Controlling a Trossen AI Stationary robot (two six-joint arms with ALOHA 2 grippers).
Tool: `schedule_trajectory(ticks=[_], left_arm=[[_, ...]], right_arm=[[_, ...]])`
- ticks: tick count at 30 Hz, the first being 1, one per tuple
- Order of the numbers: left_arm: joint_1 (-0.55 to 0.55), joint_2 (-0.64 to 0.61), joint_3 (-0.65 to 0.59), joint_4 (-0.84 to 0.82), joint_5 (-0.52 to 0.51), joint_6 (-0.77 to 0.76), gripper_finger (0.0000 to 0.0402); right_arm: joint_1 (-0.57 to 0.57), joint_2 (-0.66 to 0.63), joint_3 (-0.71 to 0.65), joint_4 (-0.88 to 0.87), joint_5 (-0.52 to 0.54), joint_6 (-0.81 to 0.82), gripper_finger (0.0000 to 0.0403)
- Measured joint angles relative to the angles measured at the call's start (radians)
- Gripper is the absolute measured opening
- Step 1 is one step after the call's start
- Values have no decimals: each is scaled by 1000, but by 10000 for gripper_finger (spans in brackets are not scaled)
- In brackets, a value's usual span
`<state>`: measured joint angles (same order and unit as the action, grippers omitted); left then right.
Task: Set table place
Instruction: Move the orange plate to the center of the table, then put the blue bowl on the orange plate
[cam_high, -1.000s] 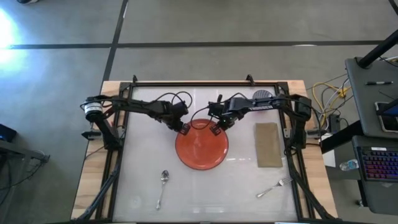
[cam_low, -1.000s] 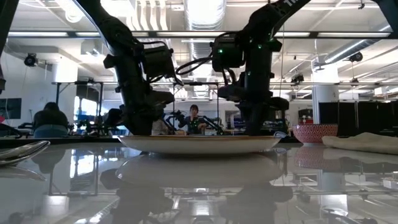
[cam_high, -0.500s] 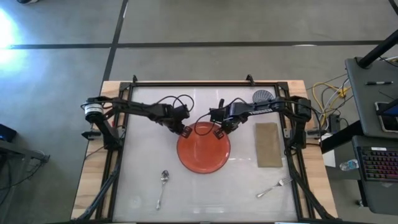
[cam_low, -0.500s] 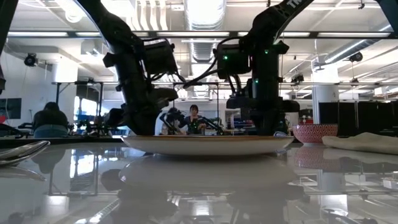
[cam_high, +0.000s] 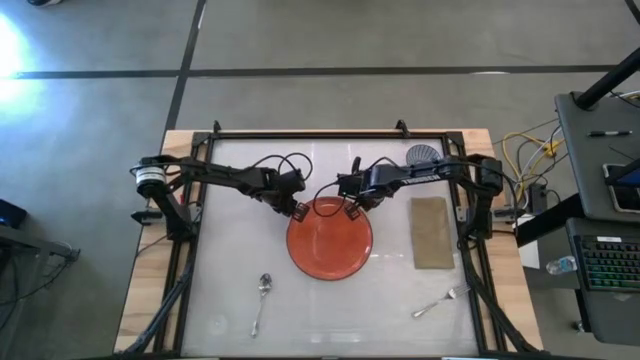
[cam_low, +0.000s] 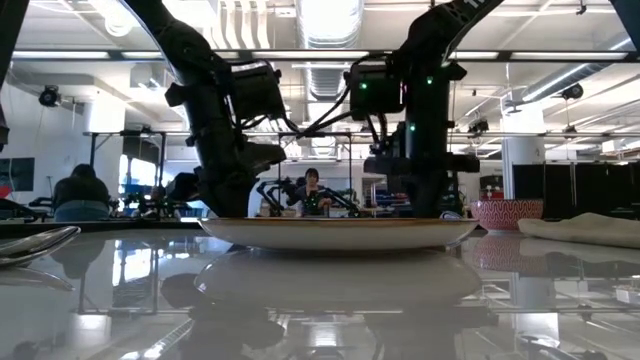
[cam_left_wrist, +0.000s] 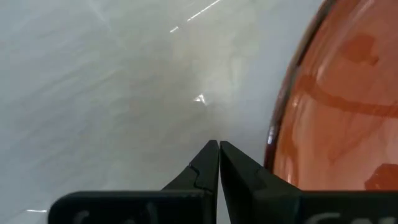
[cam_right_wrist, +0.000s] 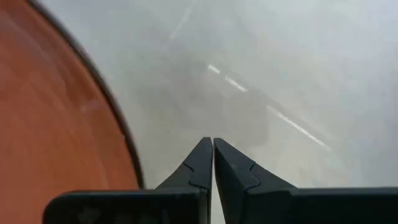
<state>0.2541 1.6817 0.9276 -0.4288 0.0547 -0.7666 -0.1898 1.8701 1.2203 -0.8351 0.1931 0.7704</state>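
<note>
An orange plate lies mid-table. The left gripper and right gripper sit just beside its far rim, each with fingers pressed together on nothing. From the low view, both arms stand behind the plate.

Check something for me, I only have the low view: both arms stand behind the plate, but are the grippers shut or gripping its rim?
Observer: Both shut on nothing. The left gripper has its fingers pressed together just outside the plate rim.
Operator: And the right?
Observer: Same. The right gripper is closed beside the rim, over bare table.
Operator: Which side of the plate are they on?
Observer: From above, both sit at the far edge, left gripper at the far-left, right at the far-right.
</note>
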Motion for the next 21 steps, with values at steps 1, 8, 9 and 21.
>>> schedule_trajectory(ticks=[1,8,9,21], left_arm=[[1,0,0,-1,-7,10,0],[3,-43,13,1,-13,23,0],[6,-51,15,2,-14,28,0],[13,-149,42,8,-13,50,0]], right_arm=[[-1,-9,0,1,13,0,9],[-31,-125,0,5,28,-29,9],[-38,-147,0,6,27,-53,9],[-219,-358,-10,-215,28,-227,35]])
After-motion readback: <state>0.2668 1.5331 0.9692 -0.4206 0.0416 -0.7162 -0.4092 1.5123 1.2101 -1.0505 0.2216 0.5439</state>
